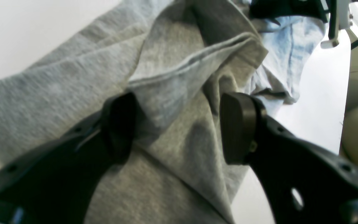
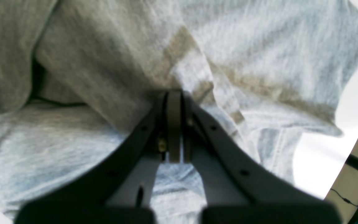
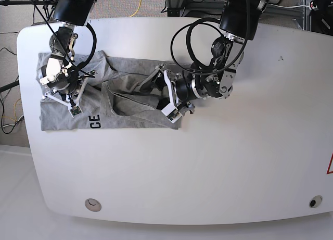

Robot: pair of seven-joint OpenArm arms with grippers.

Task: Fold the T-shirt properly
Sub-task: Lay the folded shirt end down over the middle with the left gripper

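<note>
- Grey cotton of the T-shirt lies rumpled along the far side of the table, partly doubled over, lettering showing at its near hem; I judge the fold barely begun.
- Left gripper, at the shirt's end toward the table's middle, has its jaws spread around a raised fold.
- Right gripper, at the opposite end, is pressed together against the cloth; whether it pinches any, I cannot tell.
- Smoothing and final folds remain.

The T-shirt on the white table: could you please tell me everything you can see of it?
The T-shirt is light heather-grey knit, lying crumpled and partly folded lengthwise on the white table, with ridges bunched mid-cloth. Black letters "CE" show near its front edge. A stitched hem runs along one raised fold. The right gripper has its jaws shut on a fold of it; the left gripper straddles another fold, jaws open.
</note>
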